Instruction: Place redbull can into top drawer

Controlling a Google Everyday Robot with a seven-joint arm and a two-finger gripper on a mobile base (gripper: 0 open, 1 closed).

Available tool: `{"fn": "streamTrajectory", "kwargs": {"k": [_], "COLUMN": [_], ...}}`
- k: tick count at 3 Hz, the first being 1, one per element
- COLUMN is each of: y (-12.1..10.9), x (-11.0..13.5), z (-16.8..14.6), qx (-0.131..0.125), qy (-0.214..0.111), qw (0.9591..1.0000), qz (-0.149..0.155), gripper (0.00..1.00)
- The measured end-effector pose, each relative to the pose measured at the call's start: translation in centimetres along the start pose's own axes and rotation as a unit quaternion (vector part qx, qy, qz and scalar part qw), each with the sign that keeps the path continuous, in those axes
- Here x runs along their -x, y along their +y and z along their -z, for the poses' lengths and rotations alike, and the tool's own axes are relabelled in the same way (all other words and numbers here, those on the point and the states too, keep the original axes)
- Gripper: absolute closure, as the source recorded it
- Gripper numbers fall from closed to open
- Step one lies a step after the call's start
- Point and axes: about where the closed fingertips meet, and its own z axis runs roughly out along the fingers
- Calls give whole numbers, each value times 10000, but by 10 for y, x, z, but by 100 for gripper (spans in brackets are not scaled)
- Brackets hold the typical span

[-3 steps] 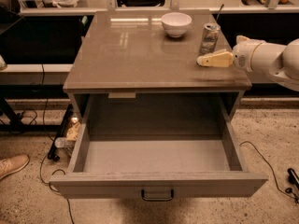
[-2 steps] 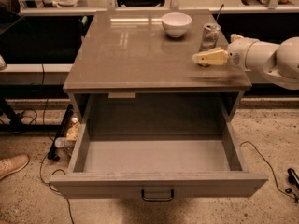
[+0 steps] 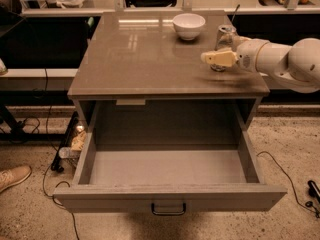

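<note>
Hovering gripper (image 3: 214, 57) beside one redbull can (image 3: 226, 34) | grip unclear | one top drawer (image 3: 125, 196) open | one bowl (image 3: 189, 26)

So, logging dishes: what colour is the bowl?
White bowl, camera view; pincer by the redbull can.

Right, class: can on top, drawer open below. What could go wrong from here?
The gripper is right at the redbull can, which stands upright near the right edge of the tabletop; a nudge could topple the slim can or push it off. The white bowl sits near the can; a sideways swing might strike it. The top drawer lies open below the front edge; the can could clip that edge while coming down.
</note>
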Motion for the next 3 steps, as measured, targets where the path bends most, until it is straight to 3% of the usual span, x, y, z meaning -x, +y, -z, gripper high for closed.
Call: {"fn": "streamTrajectory", "kwargs": {"k": [2,3], "y": [9,27], "x": [4,18], "z": [-2,12], "qx": [79,240], "qy": [-100,-282], "qw": [9999,9993], "qz": [-64,-38], "gripper": [66,89]}}
